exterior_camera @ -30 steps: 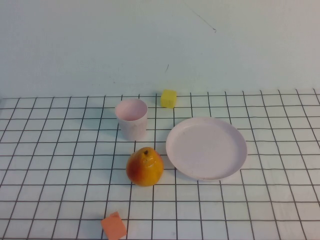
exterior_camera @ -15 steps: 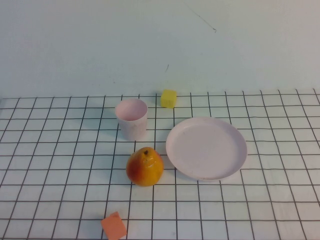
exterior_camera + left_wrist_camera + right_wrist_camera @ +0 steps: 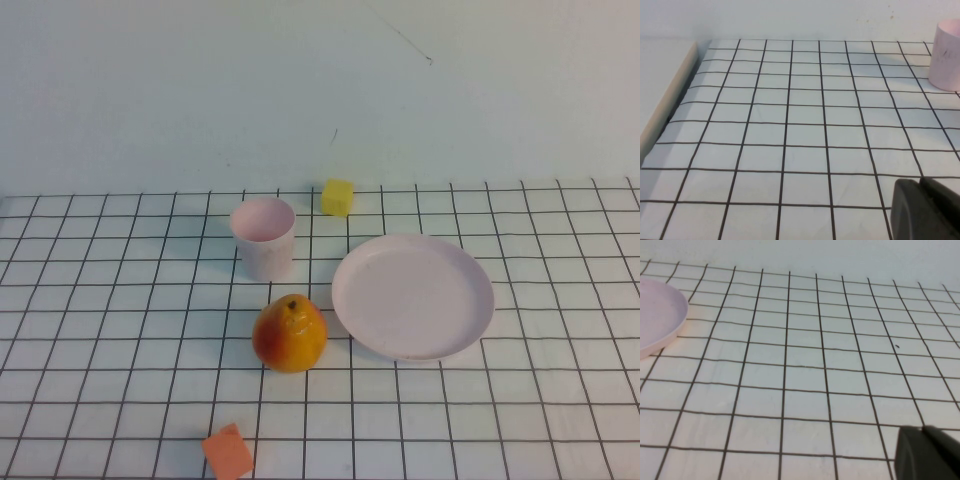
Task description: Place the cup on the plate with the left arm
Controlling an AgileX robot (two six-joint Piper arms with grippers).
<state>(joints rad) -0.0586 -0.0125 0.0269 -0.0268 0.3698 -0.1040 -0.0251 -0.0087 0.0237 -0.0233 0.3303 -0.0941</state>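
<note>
Cup [image 3: 264, 238]: upright, back-centre of counter, left of plate [image 3: 413, 296]; likely light, stiff, smooth plastic, best pinched across rim; left gripper [image 3: 927, 210] well short of it, right gripper [image 3: 927, 452] parked, both shut and empty.

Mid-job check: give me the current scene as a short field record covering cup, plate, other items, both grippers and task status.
cup: upright on the table, left of the plate, apart from it
plate: flat on the table, nothing on it
pear: in front of the cup, close beside the plate's left edge
yellow block: behind, between cup and plate
orange block: at the near edge
left gripper: out of the high view, holding nothing, cup far ahead of it
right gripper: out of the high view, holding nothing
task status: cup not yet grasped
</note>
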